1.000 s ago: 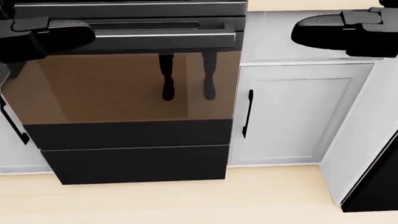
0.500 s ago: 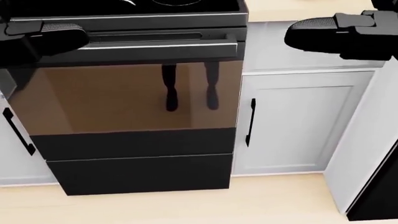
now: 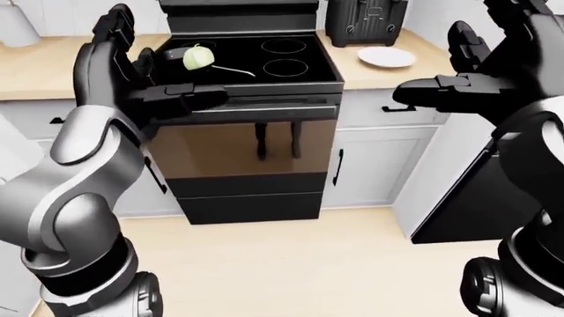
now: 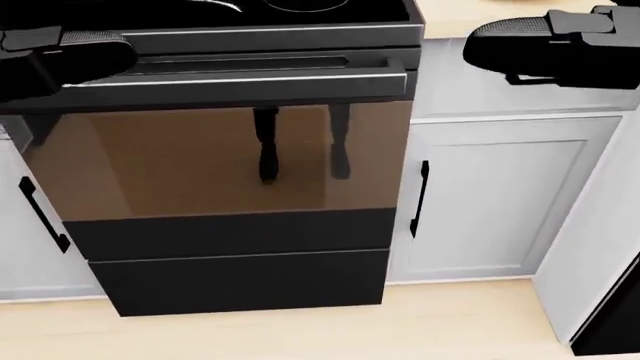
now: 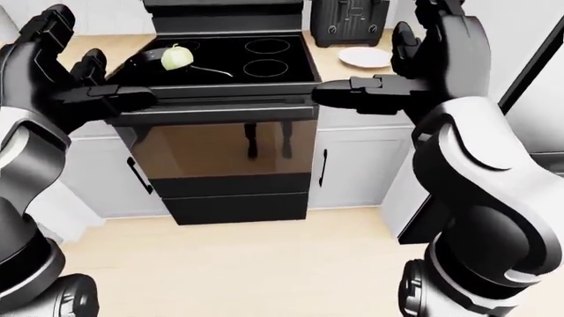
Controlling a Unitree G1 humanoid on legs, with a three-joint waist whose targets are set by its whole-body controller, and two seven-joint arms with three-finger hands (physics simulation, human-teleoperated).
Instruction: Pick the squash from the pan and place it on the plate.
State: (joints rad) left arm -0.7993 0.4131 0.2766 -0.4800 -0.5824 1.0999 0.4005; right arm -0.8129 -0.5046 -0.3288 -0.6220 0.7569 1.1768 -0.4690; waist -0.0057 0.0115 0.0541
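In the left-eye view the left robot hand (image 3: 132, 79) is beside the pan (image 3: 172, 58), leaving most of it, its handle and the squash (image 3: 199, 57) showing. The right robot hand (image 3: 481, 72) runs off the right edge. The head view cuts off the stove (image 4: 230, 45) top, so pan, squash and plate (image 3: 386, 57) fall outside it.

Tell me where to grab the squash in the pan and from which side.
Judging from the eye views, grip the squash around its rounded body from above: it sits in the shallow pan on the stove, top exposed. Both robot hands are open, well short of it.
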